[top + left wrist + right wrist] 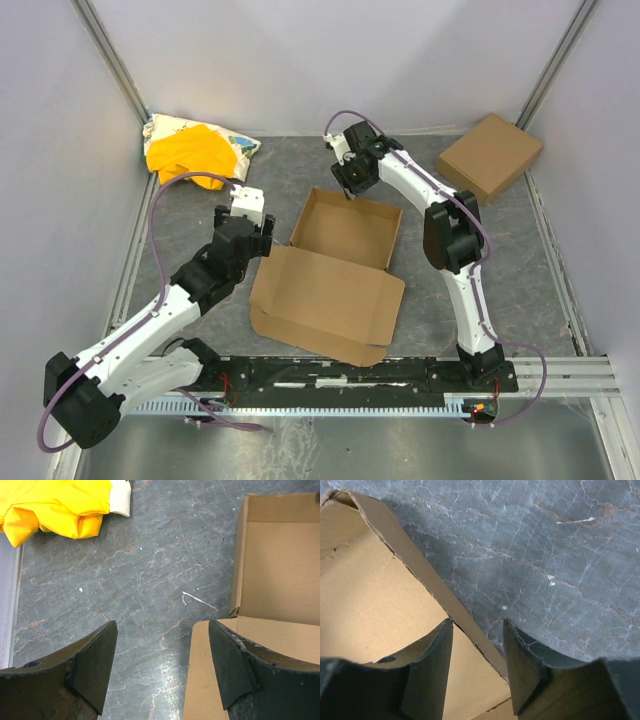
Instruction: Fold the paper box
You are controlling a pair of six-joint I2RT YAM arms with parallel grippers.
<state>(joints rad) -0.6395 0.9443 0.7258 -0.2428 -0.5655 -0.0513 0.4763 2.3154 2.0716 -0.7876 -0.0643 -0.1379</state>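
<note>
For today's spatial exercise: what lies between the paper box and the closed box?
In the top view, the right arm crosses between the paper box and the closed box, above the grey table.

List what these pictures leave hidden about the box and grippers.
- Top view: the right gripper covers its own fingertips; contact with the paper box unclear.
- Left wrist view: frame edge cuts the box; the left gripper covers part of its lid.
- Right wrist view: fingers hide the wall's lower run.

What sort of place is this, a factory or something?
Probably a robotics lab test cell: two small robot arms bolted to a rail, pale walls closing in one tabletop, a paper box to practise on.
</note>
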